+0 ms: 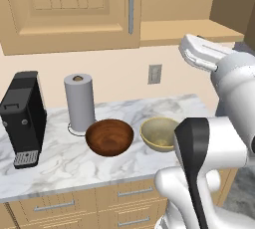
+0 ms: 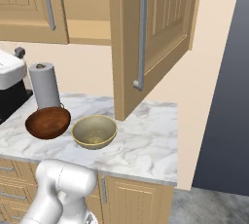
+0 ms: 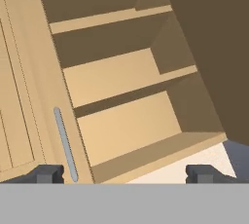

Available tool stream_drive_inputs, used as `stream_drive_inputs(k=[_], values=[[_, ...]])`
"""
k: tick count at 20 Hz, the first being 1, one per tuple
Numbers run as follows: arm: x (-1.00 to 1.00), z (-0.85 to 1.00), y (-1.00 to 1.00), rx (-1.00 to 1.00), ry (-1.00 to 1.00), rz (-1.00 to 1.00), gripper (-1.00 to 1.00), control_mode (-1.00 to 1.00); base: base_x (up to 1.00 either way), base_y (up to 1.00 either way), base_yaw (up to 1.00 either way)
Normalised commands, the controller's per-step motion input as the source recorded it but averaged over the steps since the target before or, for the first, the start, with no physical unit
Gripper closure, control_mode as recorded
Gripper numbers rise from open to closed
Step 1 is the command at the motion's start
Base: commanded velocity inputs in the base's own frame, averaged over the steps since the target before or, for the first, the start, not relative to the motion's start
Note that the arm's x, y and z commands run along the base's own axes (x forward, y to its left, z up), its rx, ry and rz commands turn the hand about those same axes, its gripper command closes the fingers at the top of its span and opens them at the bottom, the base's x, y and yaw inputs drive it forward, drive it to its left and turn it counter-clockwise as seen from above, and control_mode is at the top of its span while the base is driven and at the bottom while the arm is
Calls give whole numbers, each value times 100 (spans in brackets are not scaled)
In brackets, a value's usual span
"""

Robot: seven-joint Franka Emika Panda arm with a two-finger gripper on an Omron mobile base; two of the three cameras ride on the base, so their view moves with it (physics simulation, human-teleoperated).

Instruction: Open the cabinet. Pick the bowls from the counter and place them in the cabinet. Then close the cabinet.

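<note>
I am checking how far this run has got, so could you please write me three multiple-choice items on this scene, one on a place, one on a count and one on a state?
1. Where does the reddish-brown bowl sit?
A. On the cabinet shelf
B. On the counter, in front of the paper towel roll
C. On top of the coffee machine

2. How many bowls are on the counter?
A. One
B. Two
C. Three

3. What is the state of the cabinet's right door?
A. Swung open
B. Fully shut
C. Missing

Answers:
1 B, it rests on the marble just in front of the roll, beside the beige bowl.
2 B, the brown one and the beige one.
3 A, it stands out from the cabinet, whose bare shelves show past the open end effector.
</note>
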Motion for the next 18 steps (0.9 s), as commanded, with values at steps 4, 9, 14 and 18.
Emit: stream_drive_inputs(k=[4,9,14,18], values=[[44,-12,0,-2,-9,13,-100,-100,0,0,0],[32,0,12,-11,-12,16,-100,-100,0,0,0],[19,0,26,-13,-10,5,-100,-100,0,0,0],[32,0,22,-6,-2,-3,-100,-100,0,0,0]])
